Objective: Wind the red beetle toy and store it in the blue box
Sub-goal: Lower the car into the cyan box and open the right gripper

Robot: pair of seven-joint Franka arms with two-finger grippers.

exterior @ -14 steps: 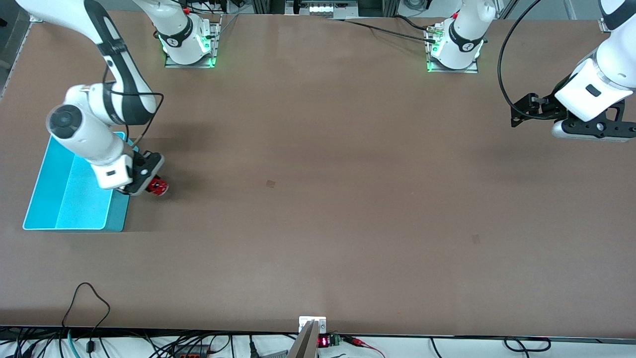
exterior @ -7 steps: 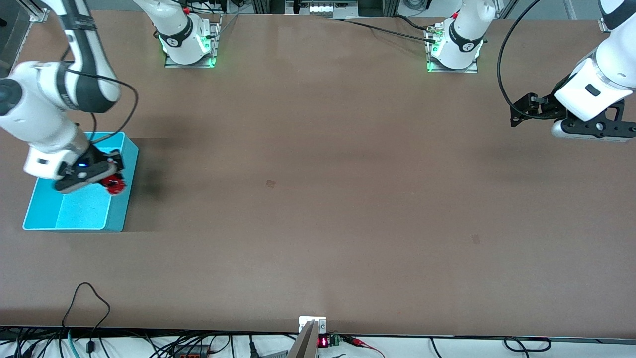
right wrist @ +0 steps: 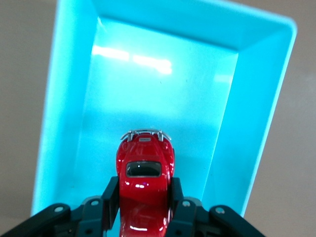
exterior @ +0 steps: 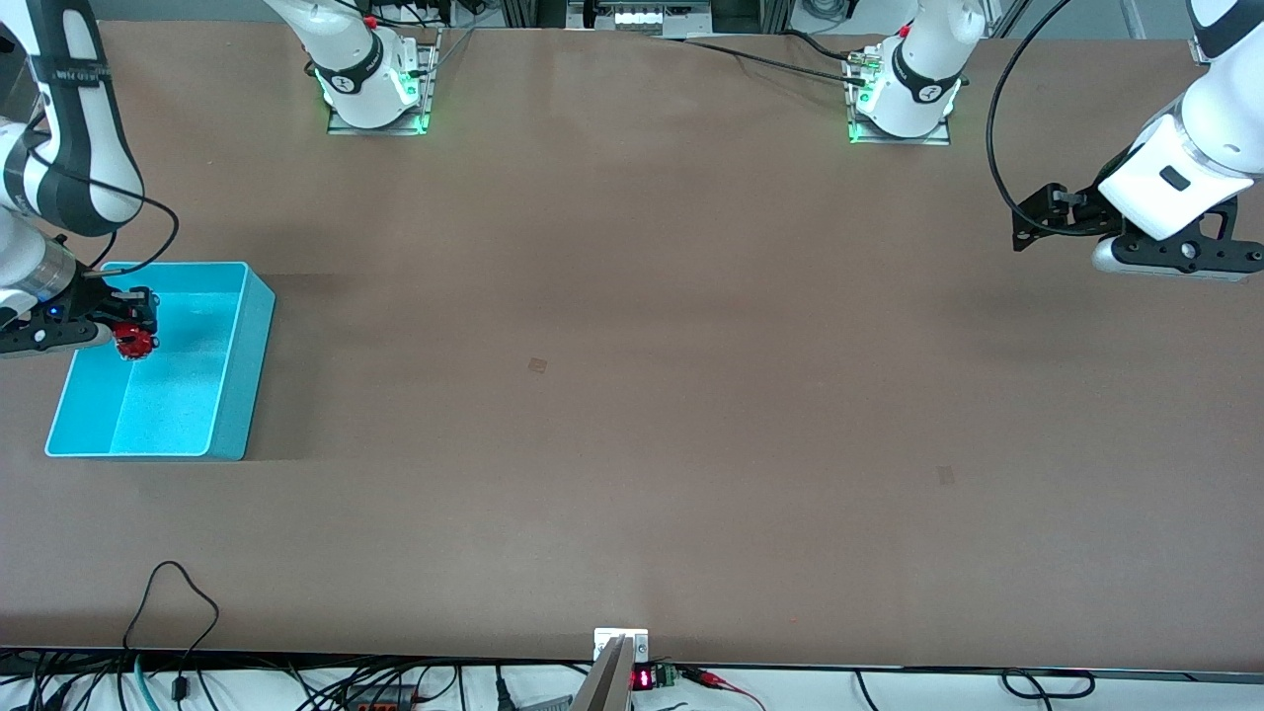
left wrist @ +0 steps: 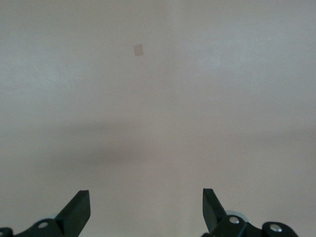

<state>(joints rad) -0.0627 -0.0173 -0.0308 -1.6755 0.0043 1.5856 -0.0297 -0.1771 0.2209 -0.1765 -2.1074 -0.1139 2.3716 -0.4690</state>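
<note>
The right claw point(exterior: 126, 331), at the left edge of the frame, is clamped on the red beetle toy point(exterior: 131, 341) by its flanks, tail pointing out. It hangs over the blue box point(exterior: 259, 326), presumably so that letting go drops the car straight inside. The left claw point(exterior: 1032, 219), jaws spread and empty, waits over the bare tabletop point(exterior: 632, 395) at the frame's upper right, clear of the work.
</note>
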